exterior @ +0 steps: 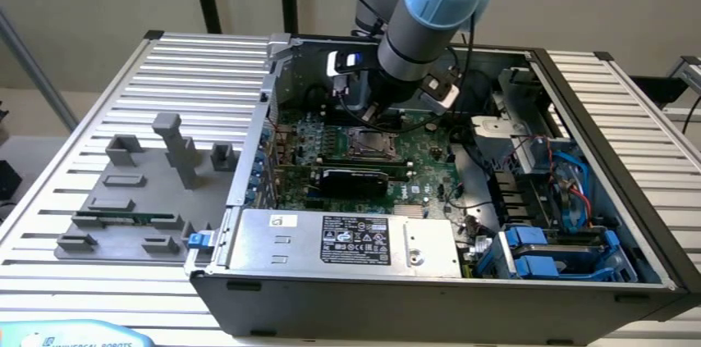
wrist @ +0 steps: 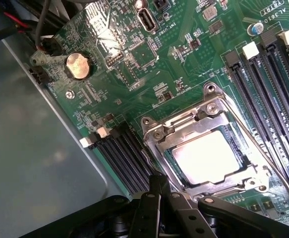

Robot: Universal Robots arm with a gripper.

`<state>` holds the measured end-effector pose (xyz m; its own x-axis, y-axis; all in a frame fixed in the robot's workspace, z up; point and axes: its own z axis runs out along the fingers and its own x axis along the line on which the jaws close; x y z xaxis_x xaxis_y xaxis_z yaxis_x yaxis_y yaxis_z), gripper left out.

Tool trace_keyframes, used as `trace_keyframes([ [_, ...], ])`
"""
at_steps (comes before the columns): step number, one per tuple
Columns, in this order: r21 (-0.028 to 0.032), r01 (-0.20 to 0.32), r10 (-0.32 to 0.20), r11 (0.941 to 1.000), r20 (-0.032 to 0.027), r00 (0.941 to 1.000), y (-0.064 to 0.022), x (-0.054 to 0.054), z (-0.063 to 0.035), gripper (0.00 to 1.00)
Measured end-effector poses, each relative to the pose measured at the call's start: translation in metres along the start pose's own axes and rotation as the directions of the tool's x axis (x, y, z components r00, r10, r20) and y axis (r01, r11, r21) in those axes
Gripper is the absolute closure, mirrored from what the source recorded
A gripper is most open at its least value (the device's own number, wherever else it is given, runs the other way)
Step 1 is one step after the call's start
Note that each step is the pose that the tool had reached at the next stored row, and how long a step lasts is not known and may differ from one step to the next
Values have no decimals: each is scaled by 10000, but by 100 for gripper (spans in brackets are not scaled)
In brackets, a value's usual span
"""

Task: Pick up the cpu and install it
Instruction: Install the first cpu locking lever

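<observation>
We're looking down on the slatted table [exterior: 197, 60], and the open computer case [exterior: 438, 298] is taking up most of it. The arm [exterior: 432, 11] is reaching down into the case, hanging over the green motherboard [wrist: 134, 89]. At the exterior view's left, the grey fixture [exterior: 121, 199] is sitting outside the case with the long green memory stick [exterior: 124, 219] lying in it, well apart from the work.

Going in closer: the wrist view is looking straight at the metal socket [wrist: 208, 106], with the black memory slots [wrist: 268, 74] running beside it. And there it is: the cpu [wrist: 208, 153] is lying flat inside the socket frame, its bright metal top catching the light, square to the opening as far as I can judge.

The gripper [wrist: 158, 187] is hovering just beside the socket's edge, its black fingers [wrist: 149, 208] pressed together and carrying nothing that I can see. It isn't touching the chip.

So I'm reading the pickup and the placement as done, with the chip sitting in its seat. Whether it's fully bedded, and whether the socket's retaining frame is latched over it, I can't tell from here. The small coin battery [wrist: 78, 65] is gleaming across the board, untouched.
</observation>
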<state>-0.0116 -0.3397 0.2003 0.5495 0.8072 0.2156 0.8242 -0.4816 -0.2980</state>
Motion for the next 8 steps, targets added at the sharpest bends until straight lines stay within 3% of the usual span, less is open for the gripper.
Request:
trace_keyframes([
  [8, 5, 22, -22, 10000, 5, 10000, 21, 1, 30, 89],
])
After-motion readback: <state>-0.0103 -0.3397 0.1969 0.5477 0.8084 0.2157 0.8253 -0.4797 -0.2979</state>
